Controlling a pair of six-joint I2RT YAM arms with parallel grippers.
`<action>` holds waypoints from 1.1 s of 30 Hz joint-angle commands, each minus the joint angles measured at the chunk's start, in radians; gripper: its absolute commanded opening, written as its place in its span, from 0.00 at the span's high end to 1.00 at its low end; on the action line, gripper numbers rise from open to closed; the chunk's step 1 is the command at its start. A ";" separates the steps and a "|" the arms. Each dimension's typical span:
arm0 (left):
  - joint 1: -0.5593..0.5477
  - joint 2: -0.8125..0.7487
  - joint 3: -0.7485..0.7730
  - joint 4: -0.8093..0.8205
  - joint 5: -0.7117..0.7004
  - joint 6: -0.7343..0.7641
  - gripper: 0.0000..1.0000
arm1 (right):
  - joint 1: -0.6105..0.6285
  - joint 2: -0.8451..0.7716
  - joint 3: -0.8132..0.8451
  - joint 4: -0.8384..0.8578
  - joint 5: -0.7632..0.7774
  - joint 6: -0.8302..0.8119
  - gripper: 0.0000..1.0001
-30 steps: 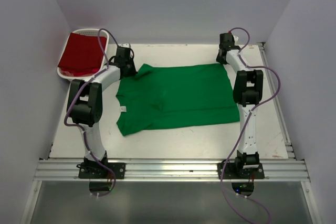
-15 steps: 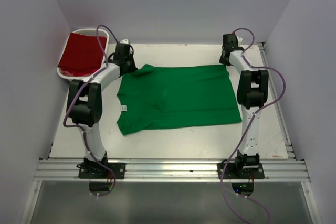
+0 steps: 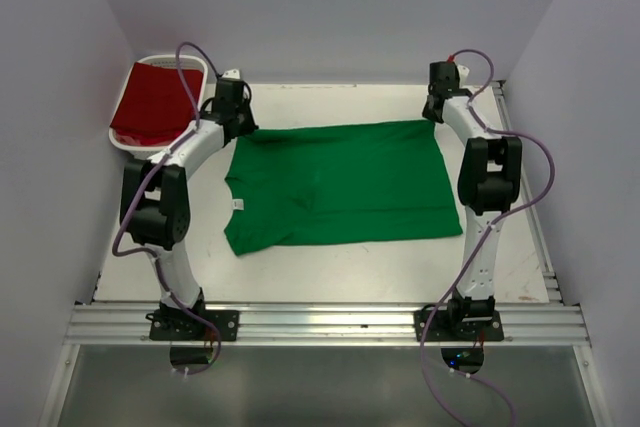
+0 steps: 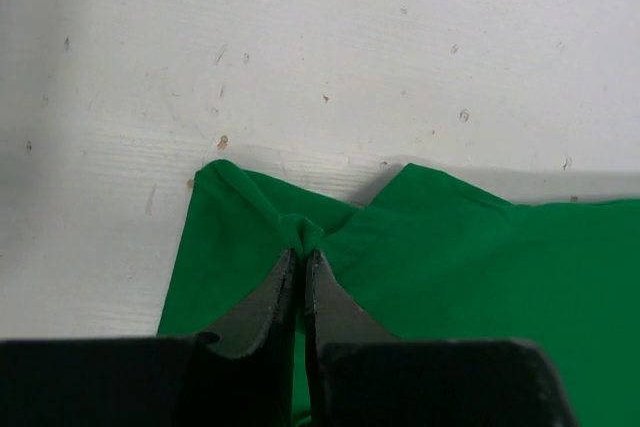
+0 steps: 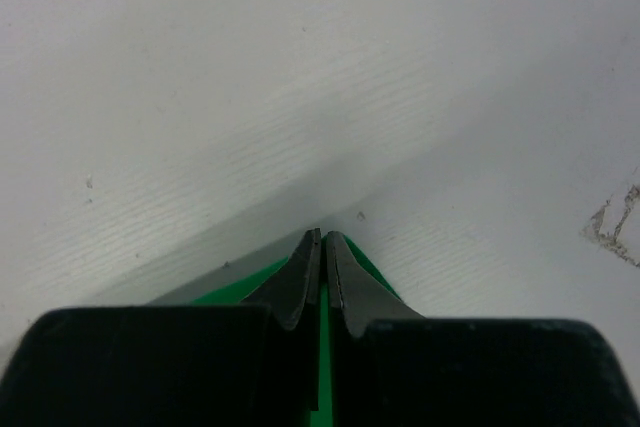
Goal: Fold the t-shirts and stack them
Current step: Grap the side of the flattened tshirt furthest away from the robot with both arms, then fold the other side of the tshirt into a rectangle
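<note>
**tk_folds:** Starting at the near edge of the white table (image 3: 330,267): the bright green soft cloth t-shirt (image 3: 340,182) is spread flat mid-table, neck to the left, small white neck label (image 3: 237,206) showing. The near-left sleeve looks a bit rumpled. If the far edge gets carried over toward the near one, I'd guess that sleeve ends up creased inside the fold.

**armwatcher:** My bigger worry is the far edge. The left gripper (image 4: 302,247) has its jaws clamped on just a tiny pucker at the shirt's far-left corner. The right gripper (image 5: 322,239) is pinched together on the far-right corner. Bites that thin could slip out on a lift, and if one side lets go the fold goes crooked.

**tk_folds:** Can you tell how much cloth the right one has?

**armwatcher:** Nope. Only a sliver of green shows beside its fingers, the rest is underneath. From above, both wrists cover the grips. Then there's the dark red t-shirt (image 3: 155,102) in the white slatted plastic basket (image 3: 160,58) at the far-left corner. Folded or just dumped in, can't say.
</note>
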 commanded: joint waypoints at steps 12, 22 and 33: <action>-0.022 -0.190 -0.146 -0.020 -0.033 -0.020 1.00 | -0.006 -0.237 -0.315 0.064 0.070 0.081 1.00; -0.030 -0.319 -0.259 -0.023 -0.062 -0.029 1.00 | -0.007 -0.398 -0.470 0.061 0.096 0.104 1.00; -0.030 -0.439 -0.370 -0.055 -0.057 -0.052 1.00 | -0.007 -0.522 -0.617 0.049 0.105 0.130 1.00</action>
